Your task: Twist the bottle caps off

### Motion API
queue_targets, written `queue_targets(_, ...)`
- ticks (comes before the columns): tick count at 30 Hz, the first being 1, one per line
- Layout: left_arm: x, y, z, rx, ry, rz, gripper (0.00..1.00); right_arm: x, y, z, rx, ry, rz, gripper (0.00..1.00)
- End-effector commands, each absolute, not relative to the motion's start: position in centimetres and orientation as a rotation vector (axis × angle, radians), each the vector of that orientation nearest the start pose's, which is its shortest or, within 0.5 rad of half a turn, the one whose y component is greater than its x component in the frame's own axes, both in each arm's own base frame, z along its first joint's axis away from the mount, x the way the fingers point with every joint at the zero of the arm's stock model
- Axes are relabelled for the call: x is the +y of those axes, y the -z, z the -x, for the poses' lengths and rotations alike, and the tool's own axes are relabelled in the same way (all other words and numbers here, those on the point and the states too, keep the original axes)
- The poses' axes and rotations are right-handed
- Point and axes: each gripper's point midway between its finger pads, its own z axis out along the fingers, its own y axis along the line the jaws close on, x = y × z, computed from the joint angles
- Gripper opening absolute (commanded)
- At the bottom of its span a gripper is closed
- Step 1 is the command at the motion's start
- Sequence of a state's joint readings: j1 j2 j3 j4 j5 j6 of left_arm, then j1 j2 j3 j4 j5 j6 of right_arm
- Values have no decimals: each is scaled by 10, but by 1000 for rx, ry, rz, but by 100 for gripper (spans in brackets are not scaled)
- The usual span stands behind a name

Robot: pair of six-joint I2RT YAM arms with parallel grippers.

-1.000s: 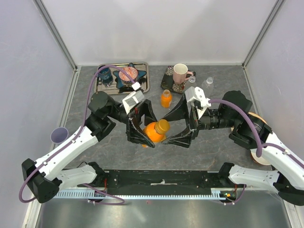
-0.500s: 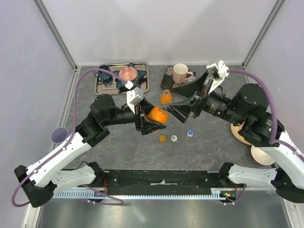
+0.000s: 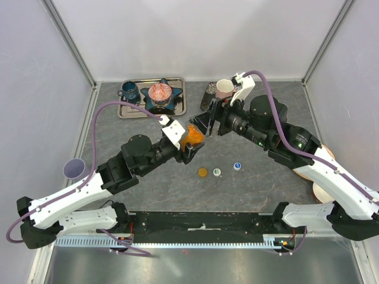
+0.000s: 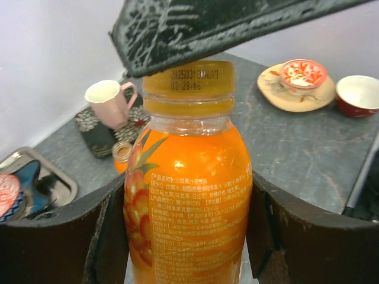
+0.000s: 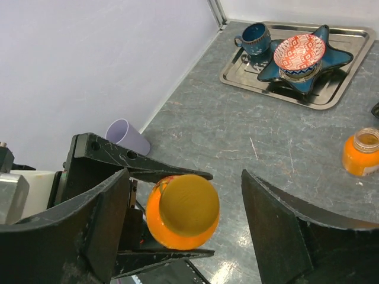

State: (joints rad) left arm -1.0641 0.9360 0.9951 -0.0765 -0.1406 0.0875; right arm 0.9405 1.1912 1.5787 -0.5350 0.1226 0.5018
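My left gripper (image 3: 188, 147) is shut on a short orange bottle (image 3: 192, 136) and holds it off the table. Its orange cap (image 4: 189, 83) is on the bottle. My right gripper (image 3: 205, 123) is open, with one finger on each side of that cap (image 5: 189, 204) and not touching it. In the left wrist view my left gripper (image 4: 188, 183) clamps the bottle's body (image 4: 188, 195). A second orange bottle (image 5: 361, 155) stands open on the table. Three loose caps lie near the front: orange (image 3: 203, 172), white with green (image 3: 217, 172), blue with white (image 3: 237, 166). The clear bottles are hidden.
A steel tray (image 3: 131, 111) at the back left holds a blue mug (image 3: 128, 92) and a patterned bowl on a star dish (image 3: 160, 93). A pink mug (image 3: 224, 89) stands on a dark mat. A purple cup (image 3: 74, 167) lies at the left. A plate and bowls (image 4: 295, 86) sit at the right.
My left gripper has carried the orange bottle back. My right arm has moved back, and its open gripper now straddles the cap.
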Motion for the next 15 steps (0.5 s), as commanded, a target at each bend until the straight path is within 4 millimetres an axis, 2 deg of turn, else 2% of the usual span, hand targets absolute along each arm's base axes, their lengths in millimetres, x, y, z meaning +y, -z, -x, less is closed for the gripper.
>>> queue_targets(1,-277,-365,-211,1383,498,-733,40,294,-449,-221,1753,-964,242,80)
queue_targets(5,-276,-366,-211,1373,493,-726,40,301,-442,-222,1772,-969,262,75)
queue_targets(15,-274,-366,-210,1362,493,-723,40,312,-422,-227,1821,-958,279,73)
